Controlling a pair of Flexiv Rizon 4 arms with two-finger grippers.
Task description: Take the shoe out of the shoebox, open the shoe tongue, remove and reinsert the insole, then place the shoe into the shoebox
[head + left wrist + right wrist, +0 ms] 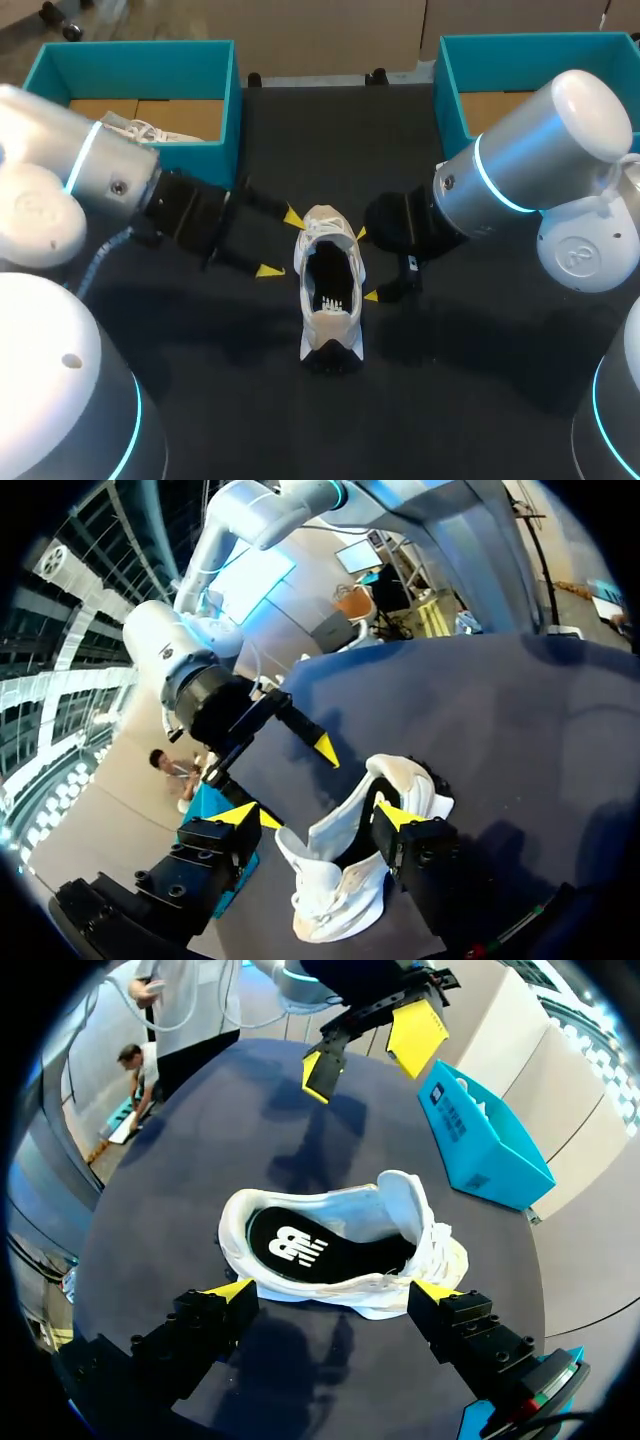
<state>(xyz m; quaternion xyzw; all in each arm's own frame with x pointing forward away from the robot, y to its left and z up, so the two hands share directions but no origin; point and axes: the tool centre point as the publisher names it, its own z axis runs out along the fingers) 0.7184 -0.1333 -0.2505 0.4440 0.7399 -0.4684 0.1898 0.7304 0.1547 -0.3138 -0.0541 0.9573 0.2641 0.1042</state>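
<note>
A robotics lab, by the look of it, not a home or a shop. The left arm (60,170) and right arm (530,160), heavy silver-and-white machines with glowing cyan rings, lean over a black table (480,380). A teal shoebox (150,60) and a second shoebox (500,60) stand at its far corners, and one white shoe (330,300) lies between the arms.

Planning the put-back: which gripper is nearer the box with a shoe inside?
Left. The left gripper is just off the near corner of that box, beside the loose shoe; the right gripper is on the loose shoe's far side, farther from the box.
</note>
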